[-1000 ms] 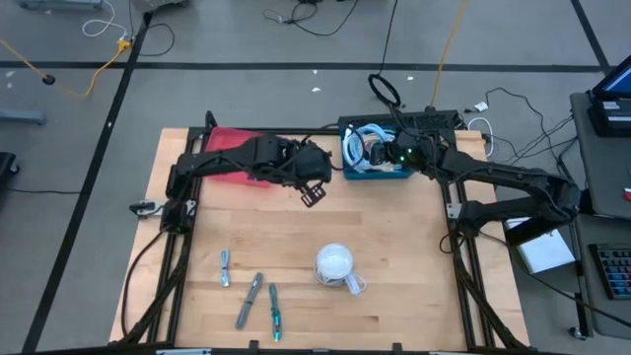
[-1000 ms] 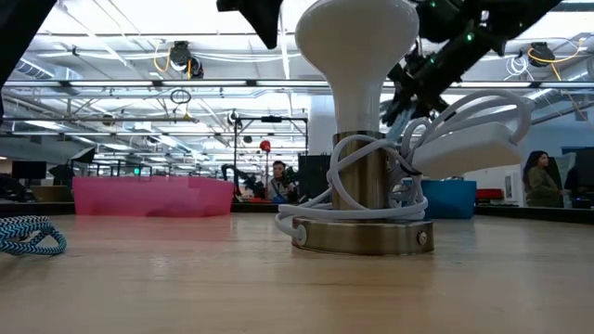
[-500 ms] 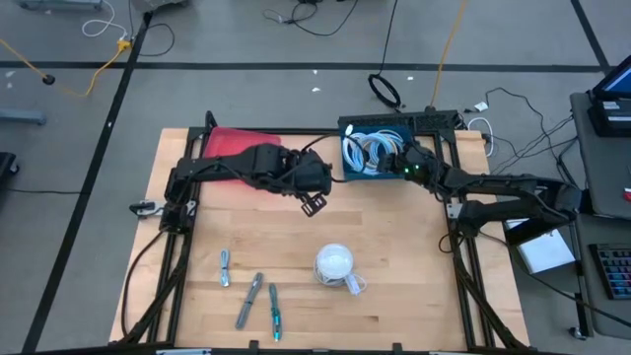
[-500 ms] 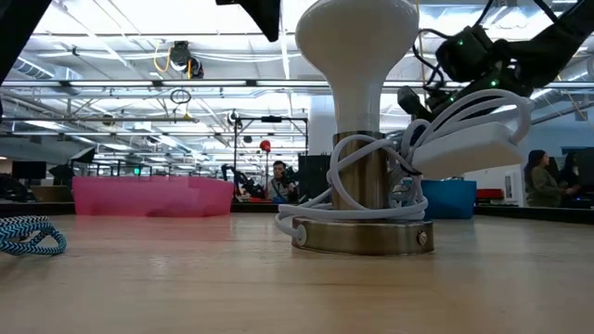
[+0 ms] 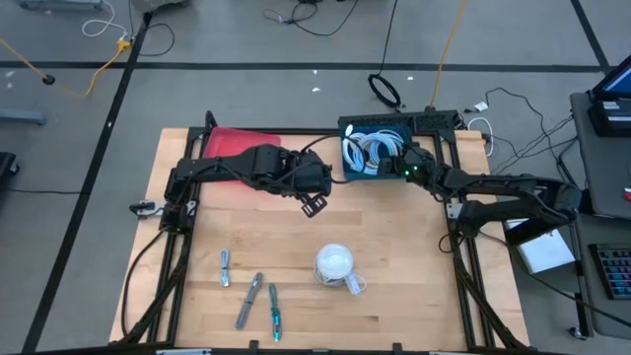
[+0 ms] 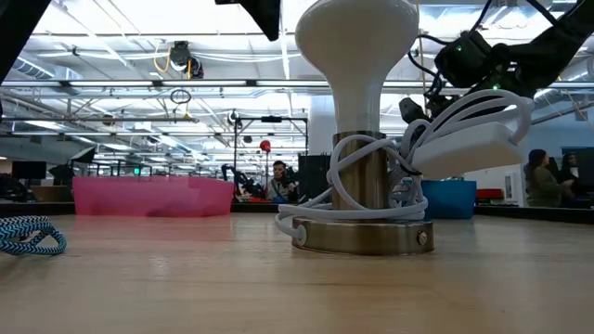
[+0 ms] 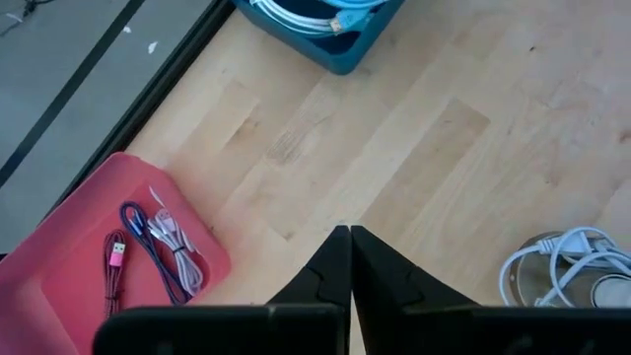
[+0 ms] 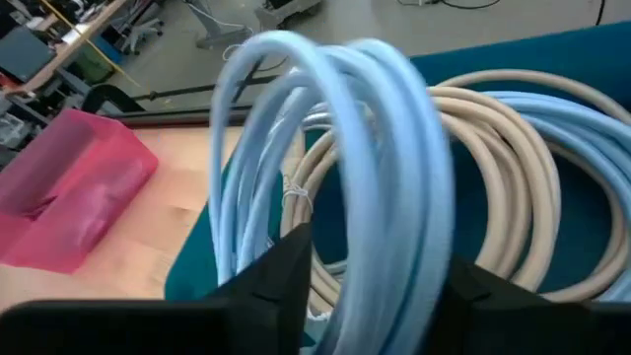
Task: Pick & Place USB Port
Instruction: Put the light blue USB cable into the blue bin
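A teal bin (image 5: 376,176) at the far edge holds coiled USB cables. My right gripper (image 5: 387,161) reaches into it, slanting down from the right. In the right wrist view its fingers (image 8: 380,251) stand apart, and a pale blue cable coil (image 8: 394,148) stands upright between them above a beige coil (image 8: 513,148) lying in the bin (image 8: 552,59). My left gripper (image 5: 314,204) hangs shut above the middle of the table with nothing in it (image 7: 350,237). A pink tray (image 7: 163,247) at the far left holds a few thin cables. My right gripper has the pale blue coil's strands (image 8: 424,247) between its two fingers, which come at the coil slanting down from the table's right. I cannot tell whether the fingers touch the coil. The coil's lower part is hidden behind the fingers.
A lamp with a white globe (image 5: 335,264) and a white cord wound about its metal base (image 6: 357,232) stands near the middle front. Three small bundled cables lie at the near left. A braided cable (image 6: 28,237) lies on the wood. People show beyond the table.
My right gripper has come down into the teal bin with the pale blue coil, its forearm sinking toward the table, and has kept still for the last half second.
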{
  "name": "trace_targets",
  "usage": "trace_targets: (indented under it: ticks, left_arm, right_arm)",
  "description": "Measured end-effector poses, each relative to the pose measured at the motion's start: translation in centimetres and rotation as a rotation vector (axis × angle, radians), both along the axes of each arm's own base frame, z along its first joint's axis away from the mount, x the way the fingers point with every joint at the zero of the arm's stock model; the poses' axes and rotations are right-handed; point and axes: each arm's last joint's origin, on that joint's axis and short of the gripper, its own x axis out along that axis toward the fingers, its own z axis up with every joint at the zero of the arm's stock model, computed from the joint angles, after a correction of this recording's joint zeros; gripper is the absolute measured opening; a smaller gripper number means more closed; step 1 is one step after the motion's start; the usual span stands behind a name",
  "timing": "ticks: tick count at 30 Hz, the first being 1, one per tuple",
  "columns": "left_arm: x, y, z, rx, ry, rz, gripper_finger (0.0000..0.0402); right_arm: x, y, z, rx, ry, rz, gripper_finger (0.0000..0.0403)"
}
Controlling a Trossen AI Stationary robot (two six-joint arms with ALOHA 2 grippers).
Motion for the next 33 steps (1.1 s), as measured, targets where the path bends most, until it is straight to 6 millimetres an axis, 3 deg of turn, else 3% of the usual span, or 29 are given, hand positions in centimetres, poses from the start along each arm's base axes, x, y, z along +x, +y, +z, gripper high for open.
trace_targets:
  ticks: [5, 11, 19, 23, 27, 30, 33]
  left_arm:
    - [0.0, -0.4, 0.0, -0.005, -0.002, -0.009, 0.0005]
    - [0.0, -0.9, 0.0, -0.008, -0.003, -0.018, 0.0011]
    - [-0.1, -1.5, 0.0, -0.011, -0.006, -0.027, 0.0012]
    - [-0.1, -1.7, 0.0, -0.011, -0.006, -0.032, 0.0009]
    - [-0.1, -1.7, 0.0, -0.023, -0.006, -0.035, 0.0003]
    - [-0.1, -1.8, 0.0, -0.037, -0.005, -0.037, 0.0006]
    - [-0.1, -1.9, 0.0, -0.037, -0.005, -0.039, 0.0002]
  right_arm:
    - [0.0, 0.0, 0.3, -0.017, 0.000, 0.010, 0.0176]
    - [0.7, -0.6, 2.2, -0.062, 0.030, 0.032, 0.0235]
    - [1.1, -1.5, 5.8, -0.139, 0.300, -0.021, 0.0277]
    - [1.0, -1.7, 7.0, -0.160, 0.389, -0.081, 0.0278]
    - [1.2, -1.6, 7.4, -0.106, 0.332, -0.017, 0.0263]
    - [1.3, -1.0, 6.9, 0.007, 0.296, 0.069, 0.0228]
    - [1.0, -0.3, 6.0, 0.116, 0.340, 0.136, 0.0159]
